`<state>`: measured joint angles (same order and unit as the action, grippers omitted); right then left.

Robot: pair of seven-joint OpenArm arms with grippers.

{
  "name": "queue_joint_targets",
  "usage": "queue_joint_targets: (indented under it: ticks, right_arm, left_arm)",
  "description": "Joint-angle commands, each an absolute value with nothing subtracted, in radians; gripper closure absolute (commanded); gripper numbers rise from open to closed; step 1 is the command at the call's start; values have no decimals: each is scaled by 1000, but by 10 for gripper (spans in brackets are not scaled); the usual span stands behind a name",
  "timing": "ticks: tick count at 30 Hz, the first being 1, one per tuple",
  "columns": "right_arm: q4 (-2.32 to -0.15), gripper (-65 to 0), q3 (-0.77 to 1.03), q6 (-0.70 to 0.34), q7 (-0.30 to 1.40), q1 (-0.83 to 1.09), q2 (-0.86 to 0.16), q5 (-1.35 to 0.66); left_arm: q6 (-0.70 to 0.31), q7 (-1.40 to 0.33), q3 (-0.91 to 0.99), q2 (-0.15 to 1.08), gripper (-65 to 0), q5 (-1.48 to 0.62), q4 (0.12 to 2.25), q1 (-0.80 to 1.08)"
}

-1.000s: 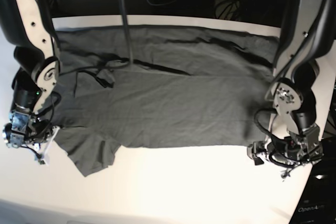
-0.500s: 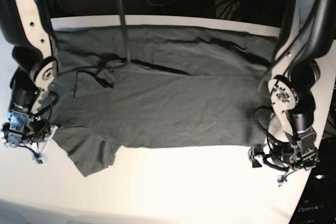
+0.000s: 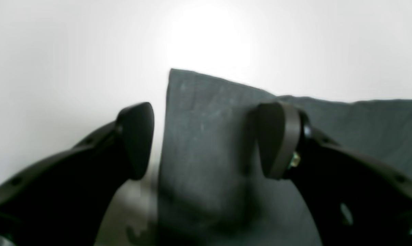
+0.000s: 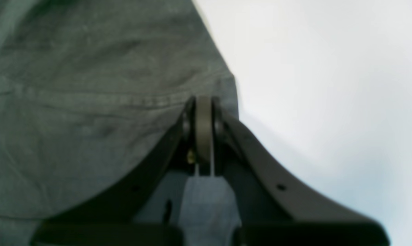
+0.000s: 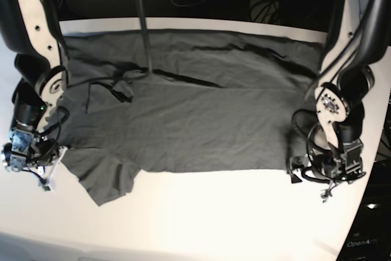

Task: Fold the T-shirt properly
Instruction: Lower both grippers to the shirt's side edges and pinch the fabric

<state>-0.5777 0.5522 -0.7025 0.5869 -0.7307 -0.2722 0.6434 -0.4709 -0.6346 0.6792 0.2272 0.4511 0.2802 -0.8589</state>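
Left gripper (image 3: 204, 140), left wrist view: jaws spread wide, one finger to either side of a corner of the T-shirt (image 3: 206, 136) that fills lower centre and right of the frame; the white table (image 3: 55, 51) occupies the rest. Nothing is pinched yet.

Right wrist view: the right gripper (image 4: 203, 130) has its fingers pressed together at frame centre, at the hemmed edge of the T-shirt (image 4: 90, 102); whether cloth sits between them cannot be told.

Base view: the T-shirt (image 5: 201, 114) lies partly folded across the middle of the table (image 5: 214, 212), the left gripper (image 5: 311, 172) at lower right and the right gripper (image 5: 27, 160) at lower left. Judged from this layout, the far side is folded in; the near side and the rest of the fold remain.
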Motion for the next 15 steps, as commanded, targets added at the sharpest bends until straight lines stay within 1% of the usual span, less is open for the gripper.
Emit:
queue_joint_targets:
  ticks: [1, 7, 15]
  right_arm:
    - [-596, -4, 549, -698, 572, -766, -288, 633]
    - [-596, -3, 549, -698, 570, -742, -288, 633]
    - [-596, -3, 549, -698, 524, -713, -288, 633]
  left_arm:
    - [-470, -611, 677, 236, -462, 441, 291, -898]
    - [-469, -608, 680, 236, -461, 441, 289, -897]
    - [-469, -575, 682, 231, -459, 441, 289, -883]
